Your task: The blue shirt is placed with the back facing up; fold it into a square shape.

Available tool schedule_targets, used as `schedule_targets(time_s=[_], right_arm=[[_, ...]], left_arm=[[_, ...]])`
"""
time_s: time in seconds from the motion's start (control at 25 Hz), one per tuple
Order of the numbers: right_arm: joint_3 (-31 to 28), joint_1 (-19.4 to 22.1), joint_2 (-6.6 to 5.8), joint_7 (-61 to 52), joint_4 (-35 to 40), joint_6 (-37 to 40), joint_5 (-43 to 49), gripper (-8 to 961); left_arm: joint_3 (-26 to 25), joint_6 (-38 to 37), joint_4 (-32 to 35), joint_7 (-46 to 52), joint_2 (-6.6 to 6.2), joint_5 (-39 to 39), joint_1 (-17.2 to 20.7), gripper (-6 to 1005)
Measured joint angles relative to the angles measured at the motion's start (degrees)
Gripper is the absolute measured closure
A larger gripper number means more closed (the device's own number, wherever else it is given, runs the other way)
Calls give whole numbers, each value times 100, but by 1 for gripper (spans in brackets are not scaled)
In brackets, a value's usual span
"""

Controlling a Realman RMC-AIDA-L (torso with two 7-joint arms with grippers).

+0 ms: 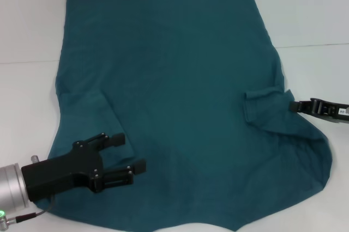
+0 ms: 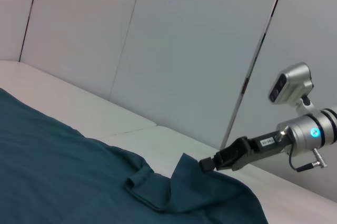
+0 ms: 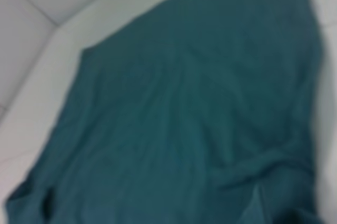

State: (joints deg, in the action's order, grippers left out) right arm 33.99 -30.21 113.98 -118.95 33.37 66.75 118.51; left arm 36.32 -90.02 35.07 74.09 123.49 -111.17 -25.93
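Nearest the robot, the left gripper (image 1: 128, 154), a black two-fingered claw on a silver wrist, hovers over the near left part of the large dark teal-blue soft cotton T-shirt (image 1: 174, 96), its fingers (image 1: 114, 140) spread apart with nothing between them. The shirt lies spread across the white table (image 1: 311, 14) with its plain side up, covering most of the surface from the near edge to the far side; its near hem curves and bulges toward the right, and a diagonal crease runs down the left side just beyond the released jaws. Farther along on the right, the right gripper (image 1: 294, 106), a slim black claw, meets the shirt's right edge, where the fabric is gathered into a small folded flap. In the left wrist view this gripper (image 2: 206, 164) is clenched on a pinched-up peak of the cloth. Beyond that, the shirt's far edge lies flat and straight near the back of the table.
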Motion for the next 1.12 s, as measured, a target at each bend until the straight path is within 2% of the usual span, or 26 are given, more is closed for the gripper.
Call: schedule_targets(time_s=[0.2,0.56,1.12], right_arm=[[17,-86,28,89,3,203,-82,954],[76,-275,173,222,3,383,-63,953],[87,-127,202,629,-11,1055,-64,951]], left_arm=[[-4,-2,0,0,0,4,1,86],[-9,-2,0,0,0,23,27,87],[-11,-8,4,-9,9,45,24,87]])
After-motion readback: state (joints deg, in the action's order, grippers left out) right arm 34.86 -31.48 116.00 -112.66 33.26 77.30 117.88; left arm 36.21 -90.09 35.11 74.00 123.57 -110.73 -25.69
